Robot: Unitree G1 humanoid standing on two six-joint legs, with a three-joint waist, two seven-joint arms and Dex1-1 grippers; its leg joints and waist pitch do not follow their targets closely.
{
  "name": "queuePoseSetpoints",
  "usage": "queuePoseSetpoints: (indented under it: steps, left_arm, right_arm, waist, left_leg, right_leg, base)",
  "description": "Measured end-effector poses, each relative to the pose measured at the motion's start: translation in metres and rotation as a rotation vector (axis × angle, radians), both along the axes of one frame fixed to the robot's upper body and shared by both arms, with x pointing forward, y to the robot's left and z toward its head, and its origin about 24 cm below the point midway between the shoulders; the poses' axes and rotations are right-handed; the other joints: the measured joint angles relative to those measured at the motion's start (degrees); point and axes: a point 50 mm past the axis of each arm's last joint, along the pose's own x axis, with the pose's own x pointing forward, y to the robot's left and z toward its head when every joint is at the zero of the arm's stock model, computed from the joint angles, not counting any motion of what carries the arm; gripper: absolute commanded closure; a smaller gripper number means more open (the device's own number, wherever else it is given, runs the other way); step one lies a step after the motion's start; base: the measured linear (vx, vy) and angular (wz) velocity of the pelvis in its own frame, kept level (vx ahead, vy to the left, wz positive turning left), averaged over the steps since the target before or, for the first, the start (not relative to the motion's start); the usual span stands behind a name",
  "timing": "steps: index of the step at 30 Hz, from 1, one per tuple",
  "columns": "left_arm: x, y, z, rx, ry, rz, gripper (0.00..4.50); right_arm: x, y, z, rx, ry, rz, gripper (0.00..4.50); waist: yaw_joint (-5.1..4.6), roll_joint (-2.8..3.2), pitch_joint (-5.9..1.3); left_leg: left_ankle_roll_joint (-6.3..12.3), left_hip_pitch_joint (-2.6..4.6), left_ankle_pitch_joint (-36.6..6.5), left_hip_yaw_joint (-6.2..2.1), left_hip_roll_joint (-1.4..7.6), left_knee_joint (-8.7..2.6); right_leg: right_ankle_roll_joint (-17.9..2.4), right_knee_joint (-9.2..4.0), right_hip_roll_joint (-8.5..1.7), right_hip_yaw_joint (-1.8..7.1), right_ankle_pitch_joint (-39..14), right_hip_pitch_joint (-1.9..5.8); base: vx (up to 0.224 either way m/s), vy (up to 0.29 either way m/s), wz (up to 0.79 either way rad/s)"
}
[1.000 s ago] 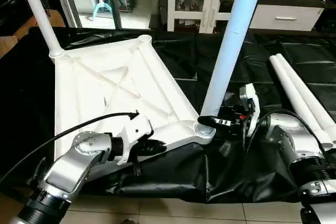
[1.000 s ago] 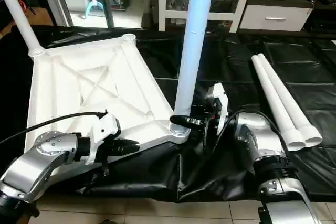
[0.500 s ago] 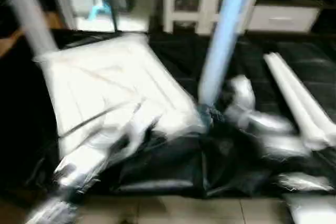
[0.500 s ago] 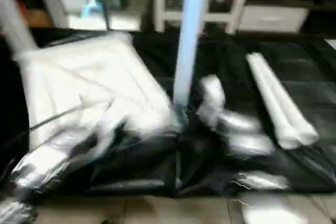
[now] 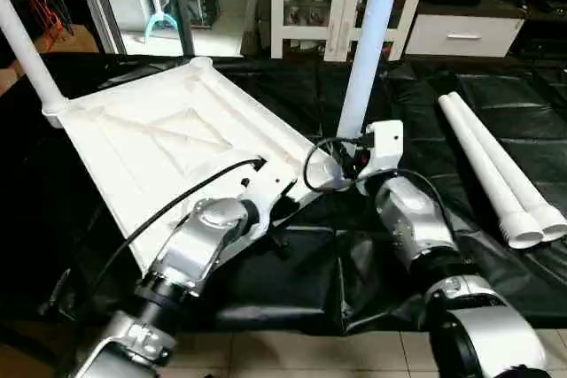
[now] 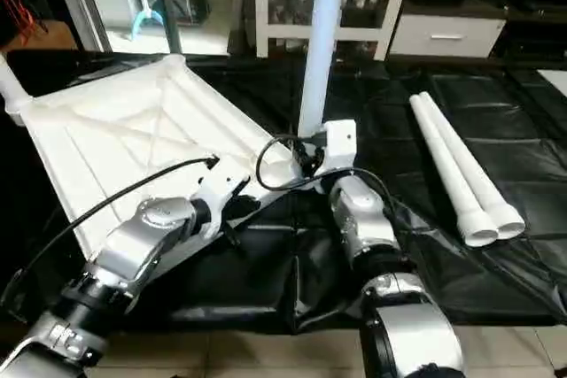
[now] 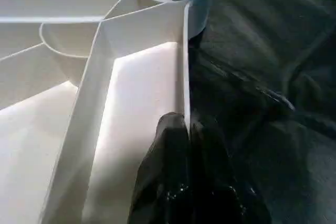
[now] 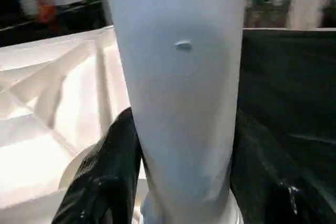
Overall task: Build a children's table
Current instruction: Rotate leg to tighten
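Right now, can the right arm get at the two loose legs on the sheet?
Probably not yet: the right gripper is clamped around the upright leg. The loose legs lie unobstructed on its side once it lets go.

We count one white tabletop, turned with its ribbed side up. We count four white legs: two legs standing in corner sockets, and two loose legs lying side by side. We also see two silver arms, one left and one right.
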Motion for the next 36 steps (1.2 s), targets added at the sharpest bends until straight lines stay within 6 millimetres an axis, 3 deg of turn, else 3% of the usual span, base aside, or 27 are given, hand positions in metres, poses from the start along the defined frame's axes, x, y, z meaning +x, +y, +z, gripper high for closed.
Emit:
queuePoseSetpoints:
  steps: [2, 5, 10, 15, 21, 29, 30, 36]
  left_arm:
    - [-0.003, 0.005, 0.0, -0.005, -0.007, -0.03, 4.5]
    - [-0.008, 0.014, 0.001, -0.008, -0.01, -0.059, 4.5]
    - [-0.024, 0.033, 0.001, -0.034, 0.007, -0.169, 4.5]
    - [-0.037, 0.041, 0.003, -0.048, 0.044, -0.269, 4.5]
    - [-0.039, 0.041, 0.004, -0.049, 0.051, -0.294, 4.5]
    - [-0.039, 0.04, 0.004, -0.053, 0.057, -0.296, 4.5]
    - [-0.039, 0.04, 0.004, -0.053, 0.056, -0.296, 4.5]
    - [-0.04, 0.041, 0.005, -0.051, 0.059, -0.302, 4.5]
  right_arm:
    - [-0.005, -0.006, -0.001, -0.014, -0.013, 0.085, 1.84]
    - [-0.011, -0.017, 0.001, -0.026, -0.022, 0.188, 1.45]
    - [-0.024, -0.05, 0.031, -0.013, -0.094, 0.485, 1.02]
    - [-0.039, -0.066, 0.035, -0.033, -0.047, 0.656, 1.02]
    - [-0.045, -0.073, 0.038, -0.019, -0.001, 0.738, 1.02]
    - [-0.046, -0.056, 0.026, -0.013, 0.036, 0.764, 1.02]
    - [-0.046, -0.055, 0.024, -0.02, 0.045, 0.76, 1.26]
    - [-0.044, -0.053, 0.019, -0.019, 0.067, 0.738, 1.74]
  waist:
    - [0.16, 0.05, 0.05]
    - [0.36, 0.29, 0.2]
    - [0.79, 0.46, 0.3]
    - [1.41, 0.47, 0.3]
    - [1.94, 0.49, 0.32]
    - [2.03, 0.5, 0.32]
    - [2.03, 0.5, 0.32]
    - [2.1, 0.5, 0.32]
  left_leg:
    - [0.0, -0.05, 0.0, -0.01, 0.0, -0.07]
    - [0.03, -0.13, 0.0, -0.01, 0.0, -0.11]
    - [0.21, -0.27, -0.09, -0.01, -0.02, -0.11]
    - [0.53, -0.49, 0.04, -0.01, -0.02, -0.11]
    - [0.53, -0.55, 0.05, 0.01, -0.02, -0.1]
    - [0.54, -0.63, 0.05, 0.02, -0.02, -0.11]
    - [0.54, -0.63, 0.05, 0.02, -0.03, -0.1]
    - [0.53, -0.64, 0.05, 0.02, -0.02, -0.11]
  right_leg:
    - [0.0, -0.1, 0.01, -0.04, 0.0, -0.01]
    - [0.02, -0.2, 0.02, -0.07, 0.01, -0.04]
    - [0.02, -0.48, -0.01, -0.13, 0.01, 0.01]
    - [0.01, -0.57, -0.03, -0.21, 0.01, -0.08]
    - [0.01, -0.57, -0.04, -0.21, 0.01, -0.14]
    - [0.01, -0.57, -0.05, -0.21, 0.01, -0.22]
    - [0.01, -0.57, -0.05, -0.21, 0.01, -0.22]
    - [0.01, -0.57, -0.05, -0.22, 0.01, -0.23]
  base:
    - [0.0, 0.0, 0.0]
    - [0.0, 0.0, 0.0]
    - [0.0, 0.0, 0.0]
    - [0.0, 0.0, 0.0]
    - [0.0, 0.0, 0.0]
    - [0.0, 0.0, 0.0]
    - [0.0, 0.0, 0.0]
    - [0.0, 0.0, 0.0]
